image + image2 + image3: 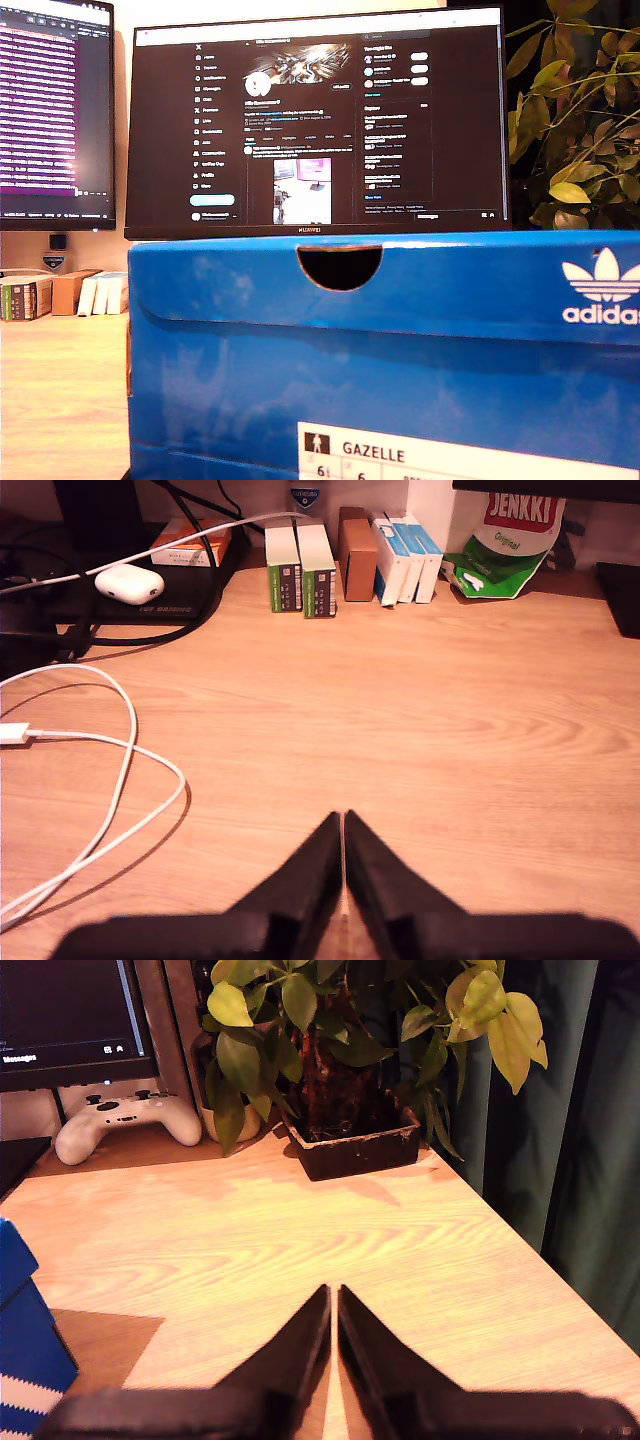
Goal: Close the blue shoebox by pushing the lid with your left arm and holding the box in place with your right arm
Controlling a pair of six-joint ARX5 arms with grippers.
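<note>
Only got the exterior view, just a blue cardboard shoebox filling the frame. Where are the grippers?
Observer: My first gripper is shut, over bare wooden desk, holding nothing.
Operator: And the second?
Observer: My second gripper is also shut and holds nothing; a corner of the blue cardboard shoebox shows beside it, untouched.
Operator: Anything near the first?
Observer: A white looped cable lies on the desk beside it.

My first gripper [343, 825] and my second gripper [333, 1300] have plain black, tapering fingers.
</note>
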